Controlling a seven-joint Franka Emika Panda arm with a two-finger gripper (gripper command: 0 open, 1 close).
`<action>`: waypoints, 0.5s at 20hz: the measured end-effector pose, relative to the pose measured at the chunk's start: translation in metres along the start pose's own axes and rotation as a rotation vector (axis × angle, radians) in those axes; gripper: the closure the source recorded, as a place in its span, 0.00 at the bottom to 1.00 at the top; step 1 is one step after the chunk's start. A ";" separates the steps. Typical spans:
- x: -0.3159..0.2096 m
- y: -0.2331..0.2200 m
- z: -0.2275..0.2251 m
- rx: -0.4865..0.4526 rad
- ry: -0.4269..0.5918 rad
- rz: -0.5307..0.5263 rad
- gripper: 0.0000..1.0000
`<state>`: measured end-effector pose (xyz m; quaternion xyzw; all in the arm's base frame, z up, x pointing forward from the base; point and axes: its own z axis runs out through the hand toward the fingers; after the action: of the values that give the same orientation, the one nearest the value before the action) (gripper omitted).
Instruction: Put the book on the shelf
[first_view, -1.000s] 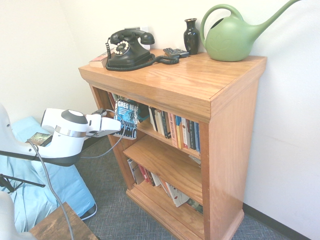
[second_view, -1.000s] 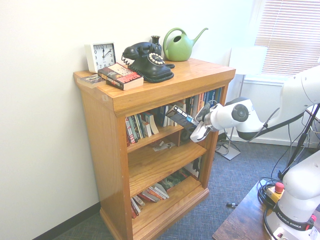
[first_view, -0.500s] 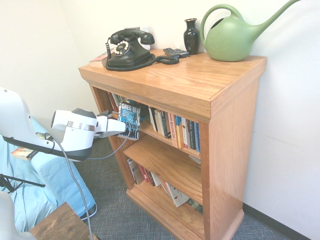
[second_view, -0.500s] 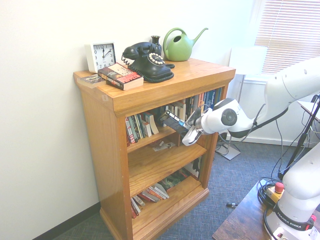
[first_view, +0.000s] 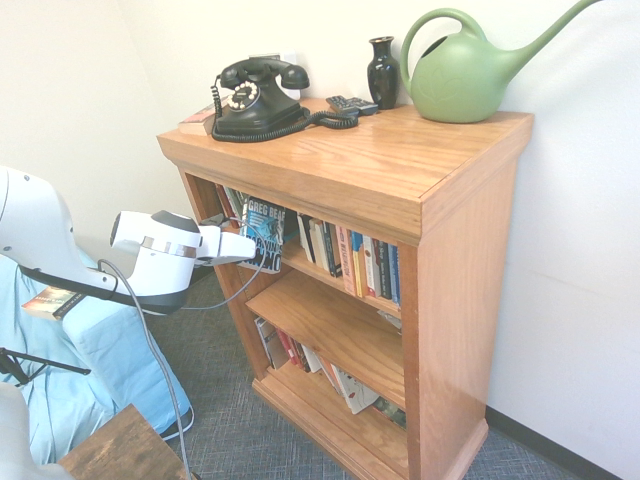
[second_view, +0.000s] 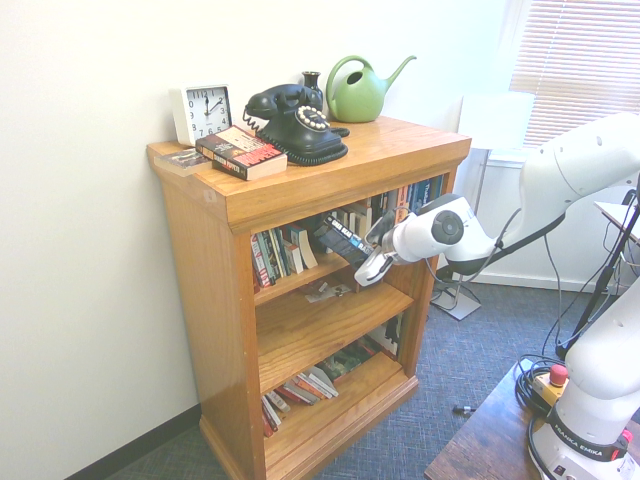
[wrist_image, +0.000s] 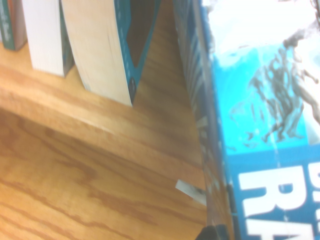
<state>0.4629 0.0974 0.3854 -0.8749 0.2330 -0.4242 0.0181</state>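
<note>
In the first exterior view, your gripper (first_view: 243, 246) has its fingers clamped on the book (first_view: 264, 234), held tilted at the shelf's (first_view: 400, 160) top opening, cover facing out, so it can slide in beside the row of books (first_view: 350, 262) at its 3 o'clock.

In the second exterior view, the book (second_view: 341, 241) tilts into the gap (leading edge already past the front).

In the wrist view, the book (wrist_image: 260, 130) hangs just above the plank (wrist_image: 75, 165), with leaning books (wrist_image: 95, 45) at 10 o'clock.
</note>
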 end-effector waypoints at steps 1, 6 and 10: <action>0.001 -0.001 0.002 -0.002 -0.008 0.012 1.00; 0.011 -0.009 0.009 -0.007 -0.040 0.059 1.00; 0.018 -0.023 0.009 0.008 -0.055 0.080 1.00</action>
<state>0.4884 0.1087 0.3983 -0.8762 0.2657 -0.3997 0.0451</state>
